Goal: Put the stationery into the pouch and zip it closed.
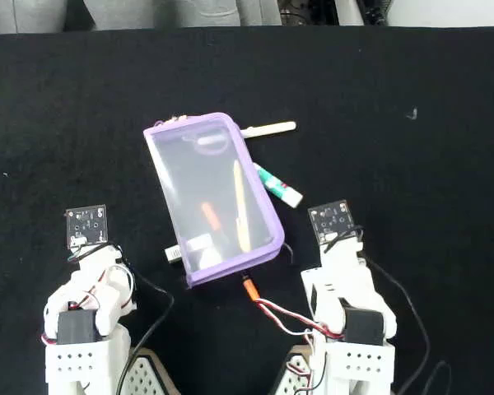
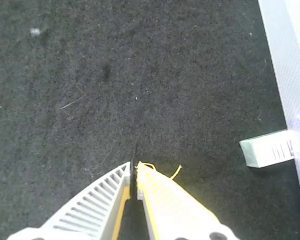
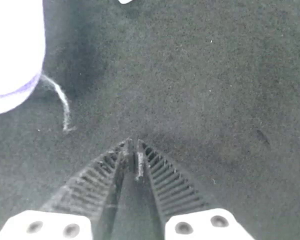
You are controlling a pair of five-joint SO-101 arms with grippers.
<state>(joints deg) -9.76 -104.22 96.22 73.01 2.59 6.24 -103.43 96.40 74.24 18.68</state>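
**benchwatcher:** where's the pouch sitting right now?

**so101_fan:** The pouch (image 1: 214,197) lies flat mid-bench (image 1: 412,206). It's clear with a purple rim, tilted, just ahead of the two arms and between them. Through the clear side I can see an orange pen (image 1: 211,216), a yellow pencil (image 1: 240,206) and a white chunk (image 1: 202,244).

**benchwatcher:** so everything's in?

**so101_fan:** nope. A cream stick (image 1: 267,128) pokes out past the far corner. A green-and-white marker (image 1: 277,185) lies just beside the long edge on the right arm's side. A pale block (image 2: 267,149) sticks out at the near corner by the left arm, and I can't tell if it's under the pouch or inside it. Can't tell if the zip is done up either.

**benchwatcher:** and the pincers?

**so101_fan:** left pincer (image 2: 134,167) has its tips together with nothing in it, low over bare bench near that block. Right pincer (image 3: 132,150) is the same deal, tips pressed together and empty. A loose thread (image 3: 62,107) trails from the pouch's purple corner near it.
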